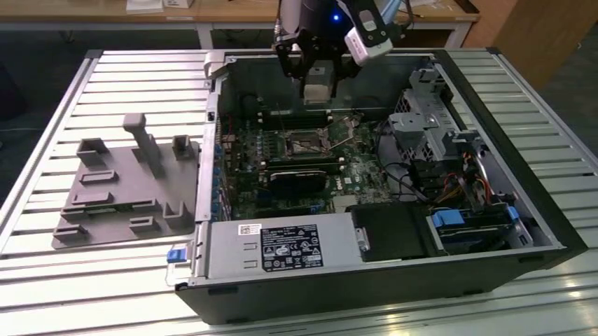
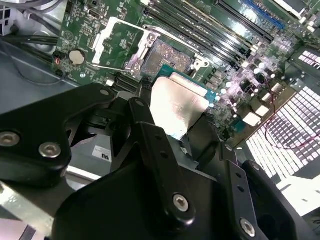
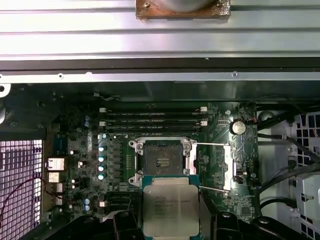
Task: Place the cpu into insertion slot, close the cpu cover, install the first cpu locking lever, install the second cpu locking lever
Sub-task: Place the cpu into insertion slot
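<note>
Above the open computer case (image 1: 533,210) on the slatted worktop (image 1: 94,280), your gripper (image 1: 318,77) hangs over the motherboard with its jaws pinching the cpu (image 3: 170,205) by two opposite edges; the chip's silver-grey top faces the cameras in both wrist views, and it sits level between the jaws as far as you can judge. The insertion slot (image 3: 162,161) lies bare beneath, its dark centre and contact field uncovered, with nothing seated in it; the cpu is near the socket but clearly apart from it, held up in the air rather than resting on the board. The cpu cover (image 2: 101,37) is swung up and away from the socket, so the opening is free to take the chip; a thin lever rod (image 2: 172,41) runs along one side of the socket, and it looks released rather than hooked down, though you cannot be sure of its catch from these views. The long memory slots (image 3: 152,122) run just beyond the socket and play no part here; the grey fixture tray (image 1: 122,196) sits on the worktop at the exterior view's left, well apart from the case. By your reckoning, then, the work stands in its first step: the chip is grasped and brought over the board, but it is not placed; the cover is not closed; neither locking lever is installed.
</note>
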Tool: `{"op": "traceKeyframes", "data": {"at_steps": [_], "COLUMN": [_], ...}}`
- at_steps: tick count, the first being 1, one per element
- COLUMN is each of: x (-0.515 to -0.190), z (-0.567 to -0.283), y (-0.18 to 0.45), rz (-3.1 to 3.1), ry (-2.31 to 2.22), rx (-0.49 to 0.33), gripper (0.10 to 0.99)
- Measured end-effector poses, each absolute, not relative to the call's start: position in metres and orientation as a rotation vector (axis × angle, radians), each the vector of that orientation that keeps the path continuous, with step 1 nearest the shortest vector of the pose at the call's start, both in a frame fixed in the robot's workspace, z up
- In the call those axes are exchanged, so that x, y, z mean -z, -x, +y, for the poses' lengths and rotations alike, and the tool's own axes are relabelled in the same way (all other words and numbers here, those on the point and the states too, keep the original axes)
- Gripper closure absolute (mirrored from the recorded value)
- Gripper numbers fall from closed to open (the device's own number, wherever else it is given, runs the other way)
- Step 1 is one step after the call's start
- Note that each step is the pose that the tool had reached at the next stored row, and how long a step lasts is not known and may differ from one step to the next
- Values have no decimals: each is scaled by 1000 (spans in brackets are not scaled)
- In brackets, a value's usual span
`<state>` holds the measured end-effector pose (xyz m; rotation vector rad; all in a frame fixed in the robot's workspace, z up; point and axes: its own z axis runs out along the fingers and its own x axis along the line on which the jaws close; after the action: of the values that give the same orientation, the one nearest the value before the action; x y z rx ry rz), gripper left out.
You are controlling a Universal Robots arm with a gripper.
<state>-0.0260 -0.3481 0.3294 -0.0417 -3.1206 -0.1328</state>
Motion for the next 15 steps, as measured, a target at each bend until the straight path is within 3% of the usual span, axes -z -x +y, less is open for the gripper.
{"op": "traceKeyframes", "data": {"at_steps": [15], "x": [-318], "z": [-348], "y": [26], "rz": [-3101], "ry": [436], "rx": [134], "gripper": [549]}}
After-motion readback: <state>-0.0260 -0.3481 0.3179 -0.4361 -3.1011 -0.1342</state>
